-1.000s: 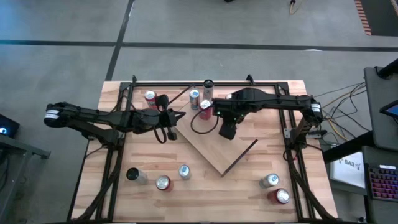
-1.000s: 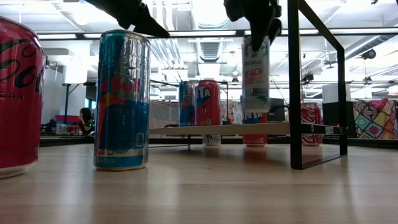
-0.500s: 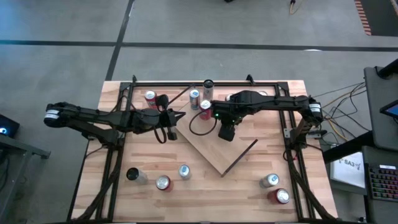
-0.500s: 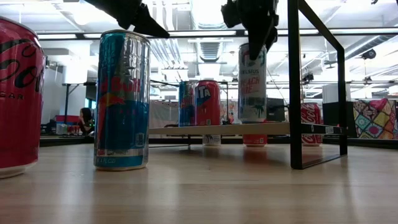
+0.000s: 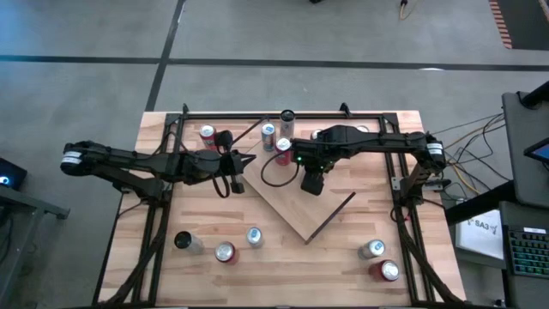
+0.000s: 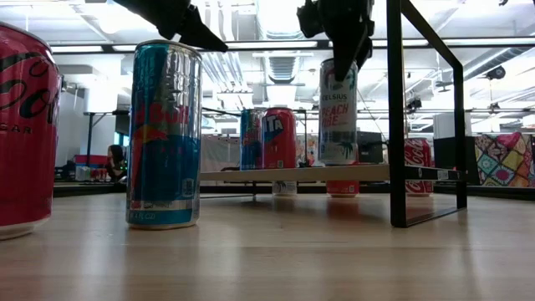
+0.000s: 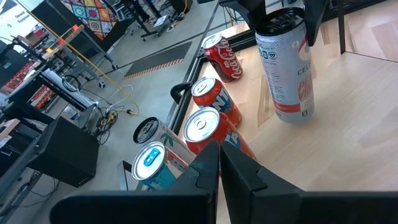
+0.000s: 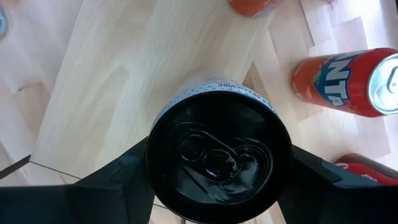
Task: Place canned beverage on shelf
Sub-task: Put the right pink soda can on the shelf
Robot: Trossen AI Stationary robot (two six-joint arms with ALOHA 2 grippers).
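Low view: at the near left edge a red can (image 6: 25,134) is cut off by the frame, so only part of its lettering is seen. Just beyond it a tall blue can (image 6: 164,134) is stood upright on the table (image 6: 267,259), and a black frame post (image 6: 396,113) is stood to its right, partly screening what lies behind. Farther back the shelf (image 6: 292,174) is seen edge-on as a thin light-wood board; its top surface is not visible from this height. A blue can (image 6: 252,138) and a red-orange can (image 6: 279,139) are stood on it, and another red can (image 6: 419,153) behind the post is only partly made out. The white Celsius can (image 6: 338,112) is stood upright with its base at the shelf surface; whether it bears fully on the board cannot be told. Its top is gripped from above by the right gripper (image 6: 338,42), the two fingers being pressed against opposite sides of the rim, as is confirmed in the right wrist view (image 8: 217,155). In the high view the can itself is hidden beneath the right gripper (image 5: 310,174). The left gripper (image 5: 243,161) is held above the table beside the shelf's left corner, fingers closed together on nothing. More cans are stood along the table's near edge.
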